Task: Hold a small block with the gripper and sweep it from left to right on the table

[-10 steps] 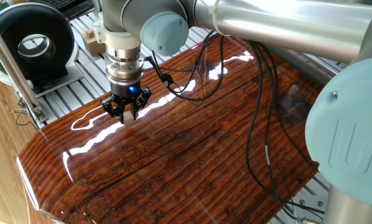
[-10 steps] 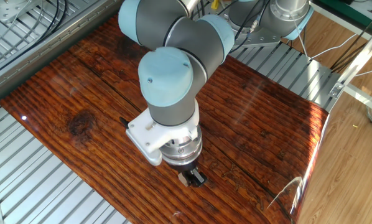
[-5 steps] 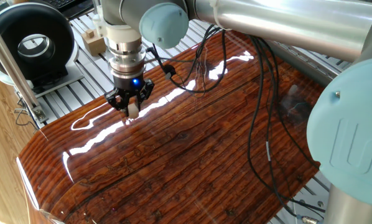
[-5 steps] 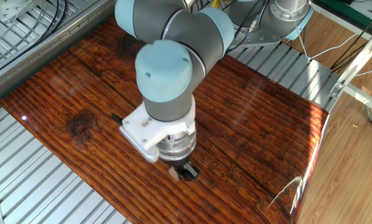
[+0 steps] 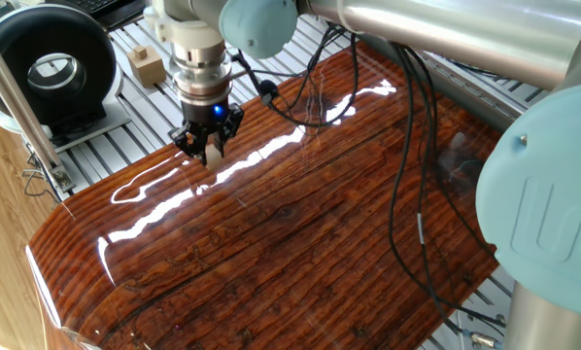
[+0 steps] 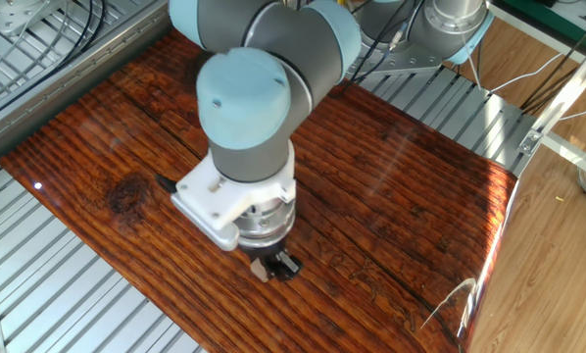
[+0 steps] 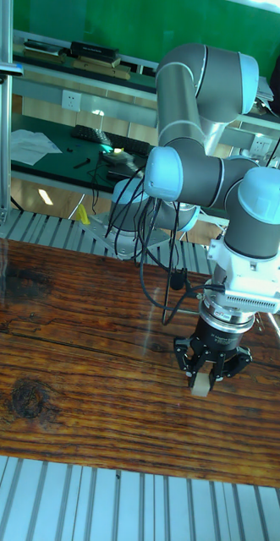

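The small block (image 5: 214, 157) is a pale beige cube pinched between the black fingers of the gripper (image 5: 211, 152), which is shut on it. It is held above the glossy reddish-brown table (image 5: 300, 243), near the edge beside the ribbed aluminium frame. From the other fixed view, the block (image 6: 262, 272) peeks out under the gripper (image 6: 273, 267), mostly hidden by the wrist, near the table's (image 6: 401, 176) lower edge. In the tall fixed view the block (image 7: 202, 385) is held above the table (image 7: 89, 355) by the gripper (image 7: 209, 377).
A larger tan wooden block (image 5: 148, 66) lies on the aluminium frame behind the gripper. A black round device (image 5: 52, 68) stands at the far left. Black cables (image 5: 407, 194) hang from the arm above the board. A metal post (image 5: 14, 97) rises at the left.
The gripper, still shut on the small block, has moved above the board: up and slightly right in one fixed view, leftward in the other fixed view.
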`<state>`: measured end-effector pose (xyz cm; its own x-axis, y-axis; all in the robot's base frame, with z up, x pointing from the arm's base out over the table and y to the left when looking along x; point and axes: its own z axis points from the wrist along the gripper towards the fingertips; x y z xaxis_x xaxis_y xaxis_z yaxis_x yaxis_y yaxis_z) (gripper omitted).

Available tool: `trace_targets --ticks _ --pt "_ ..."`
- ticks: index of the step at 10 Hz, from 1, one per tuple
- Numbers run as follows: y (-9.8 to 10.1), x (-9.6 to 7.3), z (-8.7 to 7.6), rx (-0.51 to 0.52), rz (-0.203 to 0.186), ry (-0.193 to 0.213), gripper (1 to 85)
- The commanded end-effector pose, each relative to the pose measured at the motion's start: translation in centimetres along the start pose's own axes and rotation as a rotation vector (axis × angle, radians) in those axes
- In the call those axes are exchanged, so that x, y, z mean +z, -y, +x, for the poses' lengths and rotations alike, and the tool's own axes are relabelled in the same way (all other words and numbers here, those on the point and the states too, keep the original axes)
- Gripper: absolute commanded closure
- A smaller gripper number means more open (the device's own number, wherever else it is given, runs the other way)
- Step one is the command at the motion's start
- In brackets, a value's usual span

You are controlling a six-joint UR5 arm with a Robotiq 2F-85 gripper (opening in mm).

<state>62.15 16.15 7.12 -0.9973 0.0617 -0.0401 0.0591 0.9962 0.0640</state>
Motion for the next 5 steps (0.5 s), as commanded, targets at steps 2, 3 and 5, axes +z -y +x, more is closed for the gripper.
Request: trace_targets --ticks 2,3,5 --pt "-1.4 0.2 -1.0 0.0 -0.056 0.034 84.7" --pt "-2.5 1.2 -0.9 0.015 -0.073 0.05 84.7" --pt "-3.2 3.5 -0.5 0.03 -0.065 0.059 84.7"
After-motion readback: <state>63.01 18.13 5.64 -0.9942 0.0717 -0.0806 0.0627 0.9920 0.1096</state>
